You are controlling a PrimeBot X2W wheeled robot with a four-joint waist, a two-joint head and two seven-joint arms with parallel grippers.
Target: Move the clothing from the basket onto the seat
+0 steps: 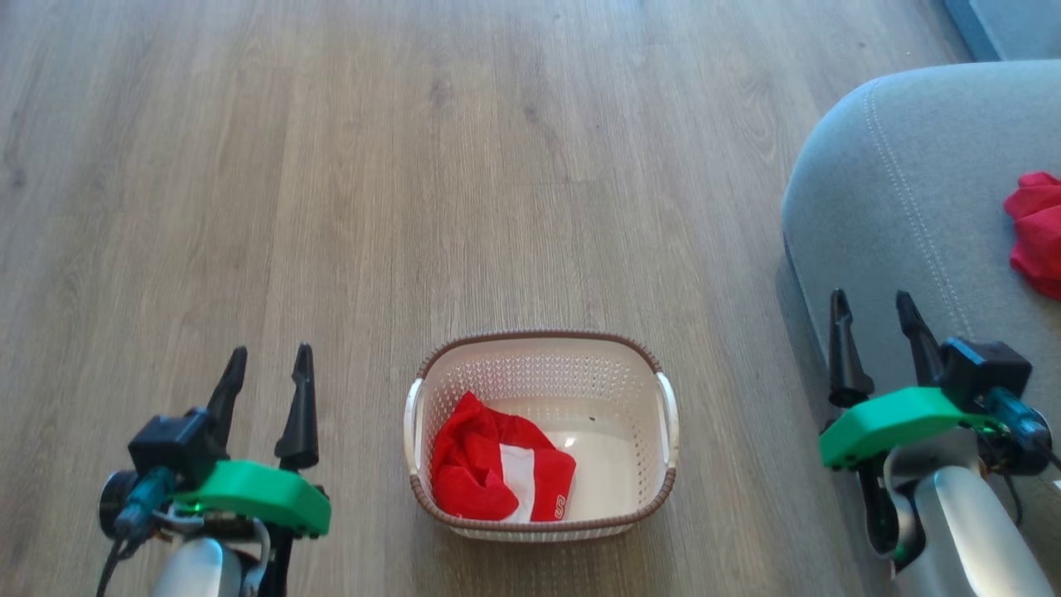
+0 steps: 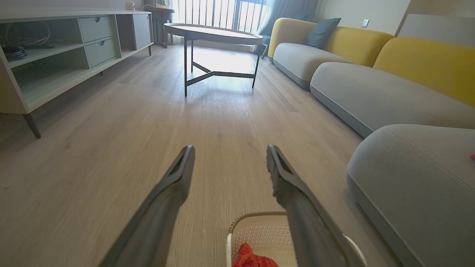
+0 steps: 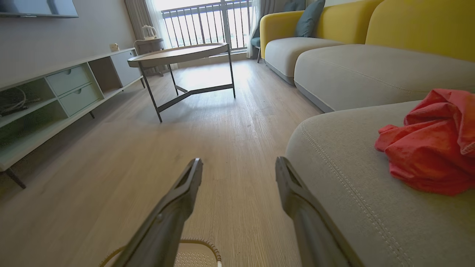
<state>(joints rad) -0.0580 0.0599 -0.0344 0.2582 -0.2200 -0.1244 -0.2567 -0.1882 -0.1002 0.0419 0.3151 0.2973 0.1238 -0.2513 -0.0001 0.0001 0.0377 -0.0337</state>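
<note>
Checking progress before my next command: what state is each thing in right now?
basket: upright on the floor, not yet emptied.
seat: mostly bare grey cushion.
garment in basket: crumpled, toward its left side.
garment on seat: crumpled, resting on the cushion.
left gripper: open, empty, left of the basket.
right gripper: open, empty, near the seat's edge.

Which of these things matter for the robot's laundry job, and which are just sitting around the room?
For the job:
- white basket
- red-and-white garment, inside it
- grey seat
- second red garment, lying on it

Just around:
- round coffee table
- low cabinet with drawers
- yellow-backed sofa
- blue cushion
</note>
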